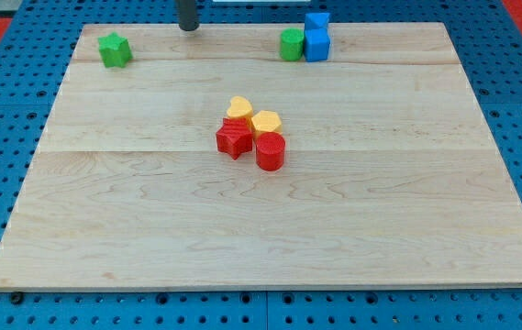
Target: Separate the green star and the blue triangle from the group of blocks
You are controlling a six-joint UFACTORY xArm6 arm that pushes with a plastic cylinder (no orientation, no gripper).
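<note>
Wooden surface (105, 229) on blue pegboard, red mat at the corners.

Task pieces:
- The green star-like block (114, 49) sits alone near the view's top left, well apart from everything.
- At the view's top right, a green round block (292, 44) touches the lower blue block (316, 46). An upper blue block (316, 20) sits right behind it at the board's edge.
- I can't tell which blue one is the triangle. The shapes are too small to read.

Centre cluster, all touching or nearly so: two yellow blocks (252, 114), red star (234, 139), red cylinder (271, 151).

My tip (188, 28) is at the view's top edge, between the green star-like block and the green/blue clump, touching nothing.

Doing the step well (judgement):
- The star already looks separated, so leave it alone.
- The remaining work is likely to peel the blue triangle off its neighbours.
- Come in from the view's top, get the tip into the seam and push along one clean line away from the clump.
- Go slow, centred on the block's face so it doesn't spin off, and don't drag the green round block along.

Pincer: none fitted and none in view, just a bare rod. Nothing is held, so there's no open or closed state to report.
</note>
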